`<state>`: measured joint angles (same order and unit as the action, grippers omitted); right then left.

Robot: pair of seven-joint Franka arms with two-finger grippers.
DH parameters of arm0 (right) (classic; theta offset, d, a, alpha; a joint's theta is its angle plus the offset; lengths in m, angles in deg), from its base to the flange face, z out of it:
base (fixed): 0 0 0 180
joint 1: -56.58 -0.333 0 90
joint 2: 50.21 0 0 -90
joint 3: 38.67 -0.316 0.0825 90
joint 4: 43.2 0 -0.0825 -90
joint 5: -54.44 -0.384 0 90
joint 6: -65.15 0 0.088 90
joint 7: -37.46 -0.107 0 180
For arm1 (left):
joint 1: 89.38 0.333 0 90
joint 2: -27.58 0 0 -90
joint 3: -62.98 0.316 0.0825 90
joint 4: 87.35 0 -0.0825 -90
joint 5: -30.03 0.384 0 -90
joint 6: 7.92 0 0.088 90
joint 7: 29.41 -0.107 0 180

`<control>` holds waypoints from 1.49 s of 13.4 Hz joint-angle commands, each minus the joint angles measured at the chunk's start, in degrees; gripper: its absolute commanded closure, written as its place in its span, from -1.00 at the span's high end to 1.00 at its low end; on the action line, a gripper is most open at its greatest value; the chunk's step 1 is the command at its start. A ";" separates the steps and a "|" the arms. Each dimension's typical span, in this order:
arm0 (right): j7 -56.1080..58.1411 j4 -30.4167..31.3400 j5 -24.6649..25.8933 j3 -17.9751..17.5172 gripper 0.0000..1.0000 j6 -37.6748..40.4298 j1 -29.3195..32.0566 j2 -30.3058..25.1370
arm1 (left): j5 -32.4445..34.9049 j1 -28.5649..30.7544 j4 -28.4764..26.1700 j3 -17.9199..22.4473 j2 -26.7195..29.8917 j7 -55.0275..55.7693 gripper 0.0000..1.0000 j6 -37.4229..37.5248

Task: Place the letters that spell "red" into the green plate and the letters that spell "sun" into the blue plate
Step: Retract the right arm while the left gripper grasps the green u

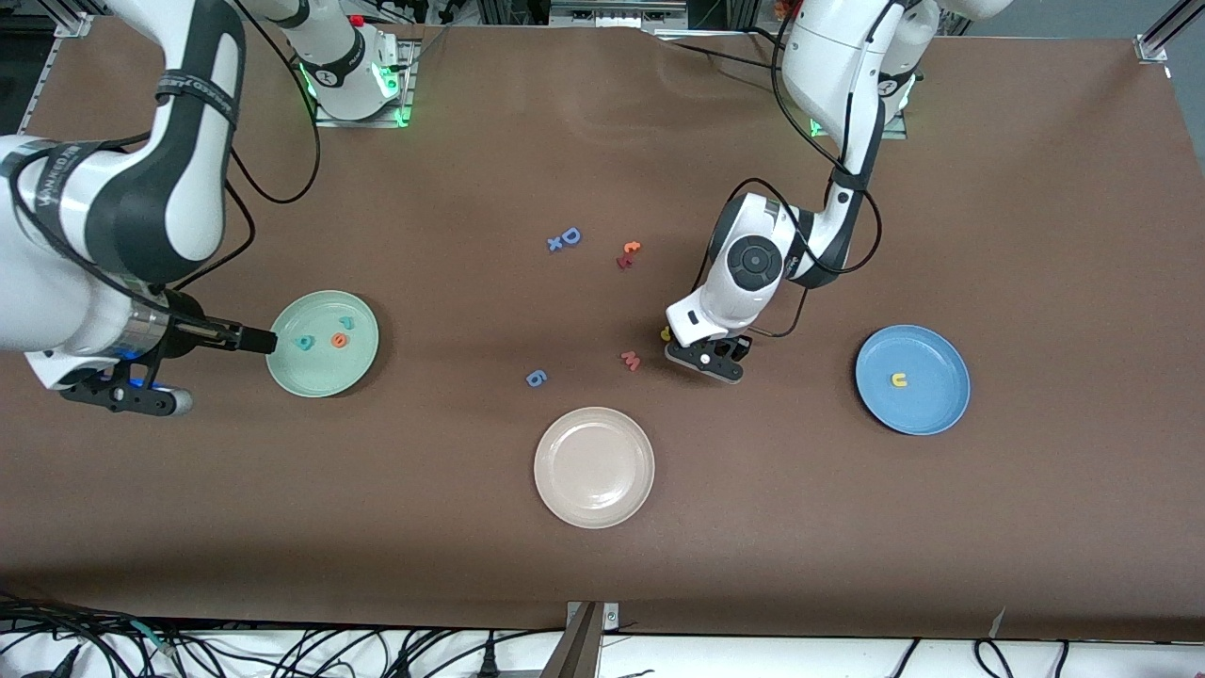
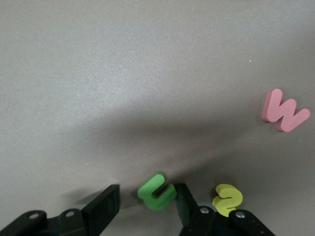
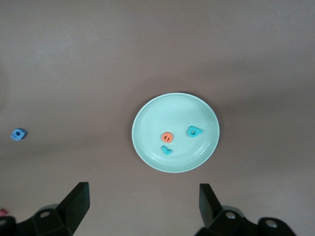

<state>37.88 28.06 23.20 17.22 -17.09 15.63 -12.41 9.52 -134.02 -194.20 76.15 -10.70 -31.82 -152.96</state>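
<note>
My left gripper [image 1: 704, 356] is down at the table's middle, its fingers on either side of the green n [image 2: 157, 191]. One finger touches the n and the other stands apart from it [image 2: 146, 196]. The yellow s [image 2: 227, 200] lies just beside that gripper [image 1: 666, 332]. The blue plate [image 1: 941, 407] holds the yellow u [image 1: 899, 380]. The green plate [image 1: 315, 379] holds the teal d [image 1: 304, 343], the orange e [image 1: 339, 340] and the small teal r [image 1: 345, 322]. My right gripper [image 1: 249, 339] hangs open and empty above the table beside the green plate [image 3: 147, 125].
A pink w [image 1: 630, 360] lies beside the left gripper, and a blue 6 [image 1: 536, 378] toward the right arm's end. A beige plate [image 1: 594, 508] sits nearer the camera. A blue D [image 1: 570, 236] and orange-red letters [image 1: 629, 252] lie farther back.
</note>
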 commanded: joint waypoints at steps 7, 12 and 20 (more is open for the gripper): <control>-7.53 -10.70 17.48 -34.39 0.98 5.68 24.48 -4.04 | -1.29 -1.33 -0.90 1.33 0.48 -0.04 0.01 0.20; -7.89 -8.87 27.53 -51.93 0.98 3.58 36.82 -8.79 | -1.29 -1.94 -0.81 1.86 0.49 -0.04 0.01 0.11; -6.92 20.40 29.75 -52.02 0.98 -22.44 36.38 -25.58 | -1.29 -2.03 0.33 1.86 0.13 0.05 -0.11 -0.24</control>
<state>30.66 39.61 51.67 -33.99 -35.24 51.93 -32.07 9.52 -135.03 -194.05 77.09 -10.45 -31.82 -152.95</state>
